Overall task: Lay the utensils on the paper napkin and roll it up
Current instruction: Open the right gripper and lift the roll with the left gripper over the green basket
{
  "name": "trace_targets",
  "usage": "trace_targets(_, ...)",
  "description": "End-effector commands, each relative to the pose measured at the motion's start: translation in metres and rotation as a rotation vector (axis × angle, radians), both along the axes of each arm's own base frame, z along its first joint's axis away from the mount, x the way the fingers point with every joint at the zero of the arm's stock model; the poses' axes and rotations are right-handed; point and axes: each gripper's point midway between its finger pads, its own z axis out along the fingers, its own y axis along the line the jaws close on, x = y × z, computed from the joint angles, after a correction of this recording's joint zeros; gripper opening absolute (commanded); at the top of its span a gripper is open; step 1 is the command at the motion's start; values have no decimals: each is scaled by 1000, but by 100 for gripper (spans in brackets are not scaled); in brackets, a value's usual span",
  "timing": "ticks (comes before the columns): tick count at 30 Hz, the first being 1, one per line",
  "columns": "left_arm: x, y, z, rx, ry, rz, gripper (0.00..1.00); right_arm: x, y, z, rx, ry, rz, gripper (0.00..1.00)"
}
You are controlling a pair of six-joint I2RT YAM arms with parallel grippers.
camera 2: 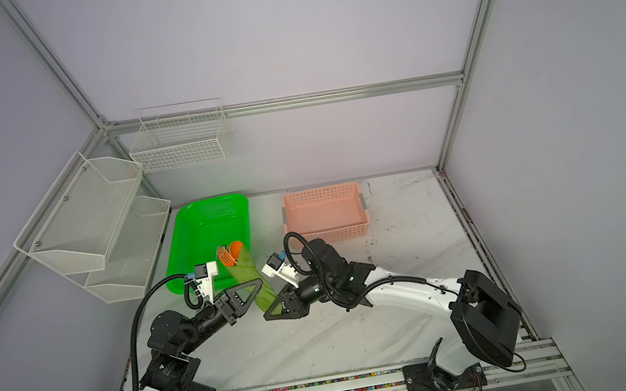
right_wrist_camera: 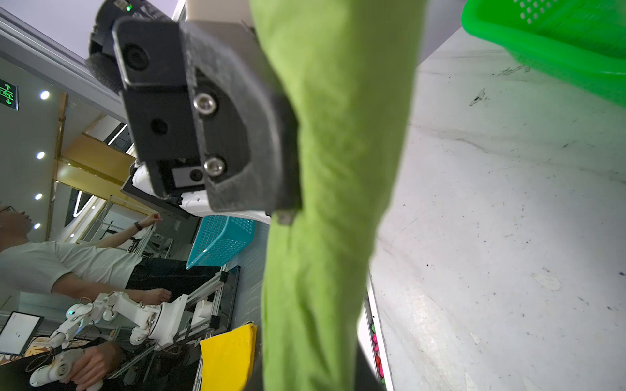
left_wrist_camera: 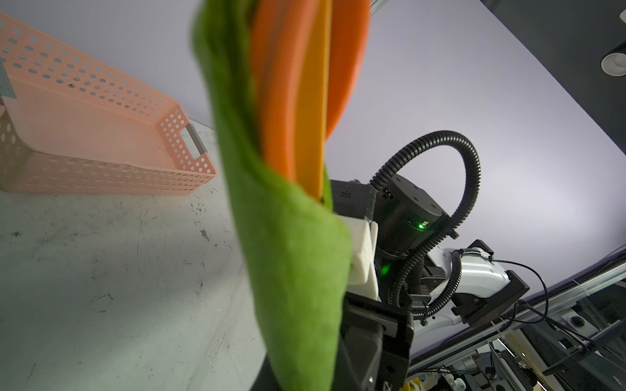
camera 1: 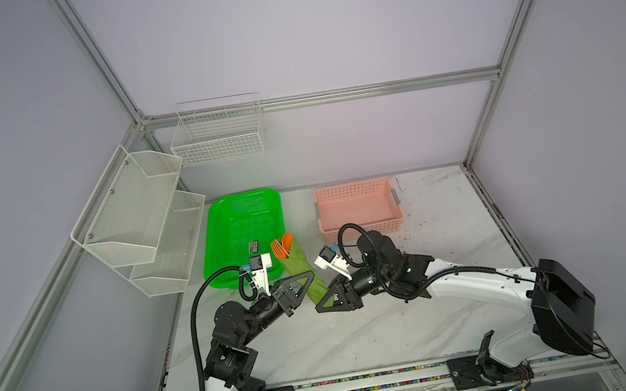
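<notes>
Marble table (camera 1: 365, 331) beside green tray (camera 1: 248, 223): left jaws clamp napkin roll (camera 1: 298, 264); right jaws unclear.

Pale lilac walls (camera 1: 318, 15), aluminium frame (camera 1: 318, 98), scuffed marble-look tabletop (camera 1: 366, 335).

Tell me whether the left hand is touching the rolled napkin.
Touching. The left hand is shut on the paper napkin; the right wrist view shows its black finger pressed flat against the roll, no gap.
</notes>
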Motion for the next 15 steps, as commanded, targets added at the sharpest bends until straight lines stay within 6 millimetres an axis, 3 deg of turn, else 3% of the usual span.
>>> trace_targets(1, 0, 10, 64, 9, -168, 63, 5, 1, -11, 12, 11, -40, -53, 58)
trace_targets(9, 48, 21, 80, 202, -126, 169, 1, 33, -63, 32, 23, -67, -239, 65)
trace_targets(15, 95, 48, 102, 360, -122, 288, 0, 63, -84, 24, -49, -87, -392, 66)
